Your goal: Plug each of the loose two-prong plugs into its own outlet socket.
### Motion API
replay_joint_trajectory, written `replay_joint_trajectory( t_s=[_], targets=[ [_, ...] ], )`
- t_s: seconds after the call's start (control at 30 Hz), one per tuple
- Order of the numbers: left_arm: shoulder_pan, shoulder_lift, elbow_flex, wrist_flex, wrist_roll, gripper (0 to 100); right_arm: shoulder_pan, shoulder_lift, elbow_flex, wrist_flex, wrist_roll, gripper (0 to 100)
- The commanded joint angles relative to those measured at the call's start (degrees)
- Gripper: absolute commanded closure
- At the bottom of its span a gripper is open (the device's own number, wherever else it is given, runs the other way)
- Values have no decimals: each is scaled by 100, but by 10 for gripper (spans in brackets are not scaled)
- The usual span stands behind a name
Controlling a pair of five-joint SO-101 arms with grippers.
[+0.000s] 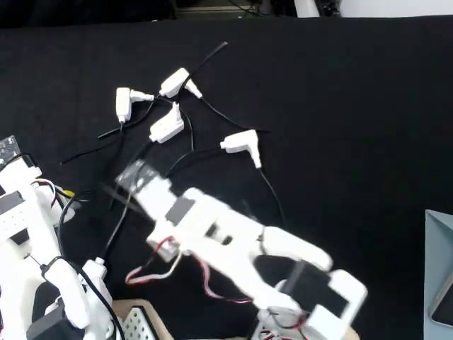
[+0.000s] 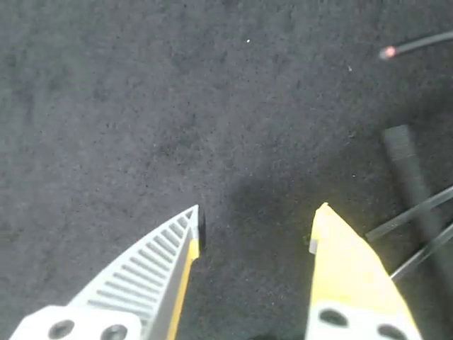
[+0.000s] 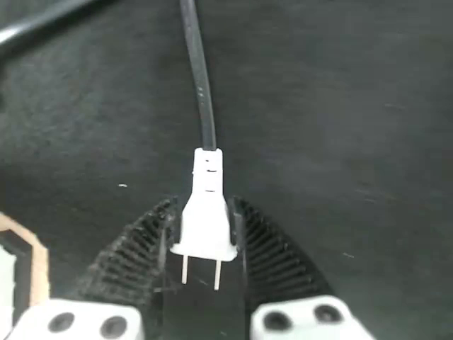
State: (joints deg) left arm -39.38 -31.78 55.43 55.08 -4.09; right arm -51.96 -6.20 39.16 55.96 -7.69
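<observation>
My right gripper is shut on a white two-prong plug. The plug's prongs point back toward the wrist and its black cord runs away over the cloth. In the high view this gripper hovers left of centre, below a cluster of white plug and socket pieces with tangled black cords. My left gripper is open over bare black cloth with nothing between its fingers. The left arm stands at the near left corner.
Black cords lie beside the left gripper. A grey container sits at the right edge. A tan board with a perforated plate lies at the front edge. The table's right half and far side are open black cloth.
</observation>
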Motion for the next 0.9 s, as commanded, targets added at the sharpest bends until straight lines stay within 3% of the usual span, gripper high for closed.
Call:
replay_joint_trajectory(
  t_s=[0.0,0.2,0.33,0.47,0.87],
  targets=[
    [-22,-132,-163,-79,18,744,677,-804,119,176,246,986],
    [-22,-132,-163,-79,18,744,1758,-1455,971,26,659,985],
    [-13,-141,-163,-88,26,744,1916,-1473,1569,-659,651,980],
    [-13,-132,-163,-88,26,744,1890,-1499,1754,-809,624,851],
    [-40,-105,40,-457,18,744,1925,-1508,567,923,176,828]
  ],
)
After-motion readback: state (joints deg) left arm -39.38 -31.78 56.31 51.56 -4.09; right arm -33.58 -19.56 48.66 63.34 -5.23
